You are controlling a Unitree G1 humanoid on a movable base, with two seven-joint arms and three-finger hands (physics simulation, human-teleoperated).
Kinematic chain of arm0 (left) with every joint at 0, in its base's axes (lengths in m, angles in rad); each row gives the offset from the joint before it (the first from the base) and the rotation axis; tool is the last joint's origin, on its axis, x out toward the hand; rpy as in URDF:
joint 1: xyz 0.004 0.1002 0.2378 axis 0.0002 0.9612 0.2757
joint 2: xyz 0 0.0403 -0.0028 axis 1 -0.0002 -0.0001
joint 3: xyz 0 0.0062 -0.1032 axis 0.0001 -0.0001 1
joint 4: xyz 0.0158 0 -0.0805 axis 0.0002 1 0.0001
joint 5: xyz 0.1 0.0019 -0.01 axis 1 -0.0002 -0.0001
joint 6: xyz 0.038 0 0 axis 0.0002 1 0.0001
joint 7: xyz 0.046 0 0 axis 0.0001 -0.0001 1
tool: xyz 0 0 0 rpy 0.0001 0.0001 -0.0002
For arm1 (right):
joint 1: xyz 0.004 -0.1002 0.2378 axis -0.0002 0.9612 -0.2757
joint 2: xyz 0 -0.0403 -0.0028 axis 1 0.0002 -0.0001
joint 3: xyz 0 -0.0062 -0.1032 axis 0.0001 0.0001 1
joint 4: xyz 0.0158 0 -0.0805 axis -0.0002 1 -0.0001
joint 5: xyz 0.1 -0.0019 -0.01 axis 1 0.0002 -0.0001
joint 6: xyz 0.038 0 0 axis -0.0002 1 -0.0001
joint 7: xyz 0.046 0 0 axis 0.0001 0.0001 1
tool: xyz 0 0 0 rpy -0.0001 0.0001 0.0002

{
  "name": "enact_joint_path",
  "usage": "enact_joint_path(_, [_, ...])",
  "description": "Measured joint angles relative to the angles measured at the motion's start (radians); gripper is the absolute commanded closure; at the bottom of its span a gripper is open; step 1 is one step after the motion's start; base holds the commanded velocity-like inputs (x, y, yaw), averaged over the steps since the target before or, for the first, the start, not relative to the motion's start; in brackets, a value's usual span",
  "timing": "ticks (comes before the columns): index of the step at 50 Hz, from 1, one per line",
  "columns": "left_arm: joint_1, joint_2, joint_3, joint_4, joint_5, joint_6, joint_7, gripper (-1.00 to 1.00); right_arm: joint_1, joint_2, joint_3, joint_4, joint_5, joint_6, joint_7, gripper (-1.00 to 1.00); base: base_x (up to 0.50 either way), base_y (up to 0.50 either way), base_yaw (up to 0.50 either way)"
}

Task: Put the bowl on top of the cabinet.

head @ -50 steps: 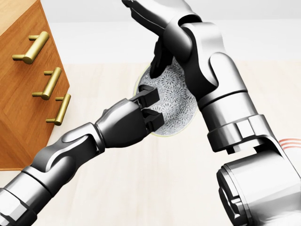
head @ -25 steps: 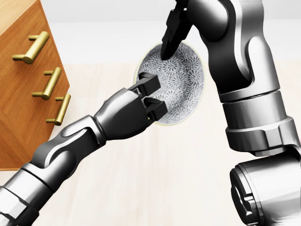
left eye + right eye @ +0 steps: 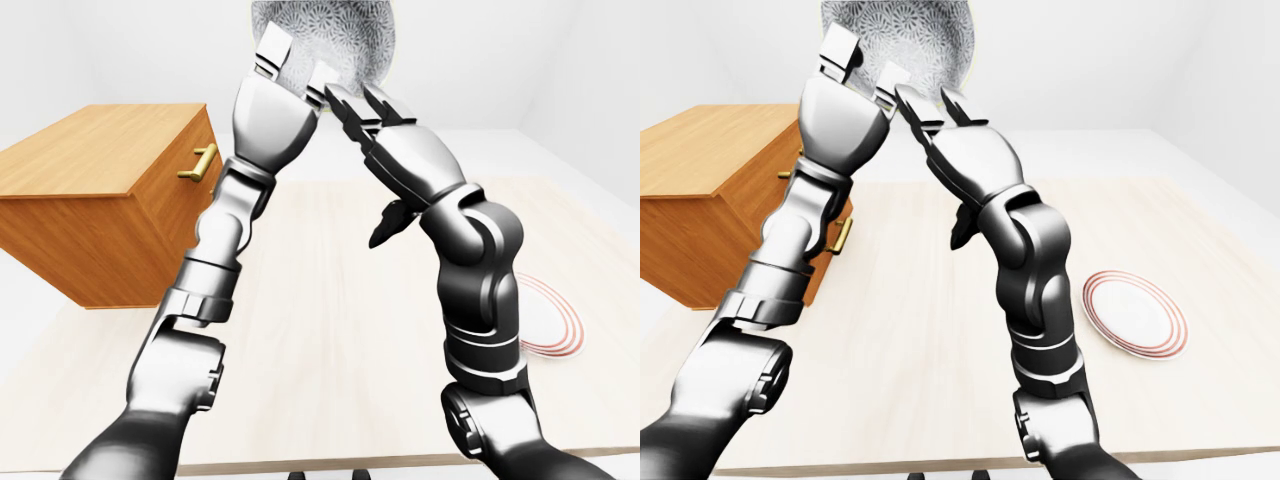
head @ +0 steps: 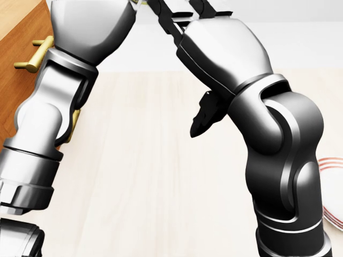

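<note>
Where the round grey-and-white flower-patterned bowl [image 3: 902,35] is held: high above the level of the brown wooden cabinet [image 3: 100,200] and just to the right of its right-hand edge in the left-eye view, not over its top.
Bowl's facing: it is stood on edge, with its broad round face turned towards the cameras and its rim circle nearly upright. Whether that face is the mouth or the underside cannot be told.
Left hand [image 3: 270,112]: it is stretched straight up beside the cabinet's handled face, and two pale fingers [image 3: 272,45] are laid flat over the lower left of the bowl. The third finger is hidden, so a pinch cannot be confirmed.
Right hand [image 3: 402,150]: it is angled up and to the left from a bent elbow, right of the cabinet. Its dark fingertips [image 3: 345,105] are held straight against the bowl's lower edge, and its thumb [image 3: 385,225] is splayed well away. The hand is spread, not closed.
Brass bar handle [image 3: 203,162]: it is seen on the cabinet's right-hand face.
White plate with red rings [image 3: 1137,312]: it is laid on the pale wooden table [image 3: 920,380], well to the right of the cabinet.
</note>
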Motion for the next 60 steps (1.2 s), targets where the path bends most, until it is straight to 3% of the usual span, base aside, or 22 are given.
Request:
enact_joint_path(13, [-0.115,0.02,0.102,0.055,-0.372,0.0,-0.206,1.0,0.138,0.014,0.0,-0.045,-0.005,0.0,-0.022,-1.0,0.0,0.0,0.0])
enact_joint_path(23, [-0.204,0.076,0.143,0.11,-0.564,0.0,-0.317,1.0,0.203,0.018,0.003,-0.037,-0.006,0.0,-0.049,-1.0,0.0,0.0,0.0])
enact_joint_path(41, [-0.273,0.154,0.178,0.118,-0.716,0.0,-0.423,1.0,0.243,0.024,0.008,-0.002,-0.001,0.0,-0.09,-1.0,0.0,0.0,0.0])
enact_joint_path(60, [-0.221,0.221,0.23,0.014,-0.849,0.0,-0.571,1.0,0.248,0.013,0.0,0.03,0.013,0.0,-0.117,-1.0,0.0,0.0,0.0])
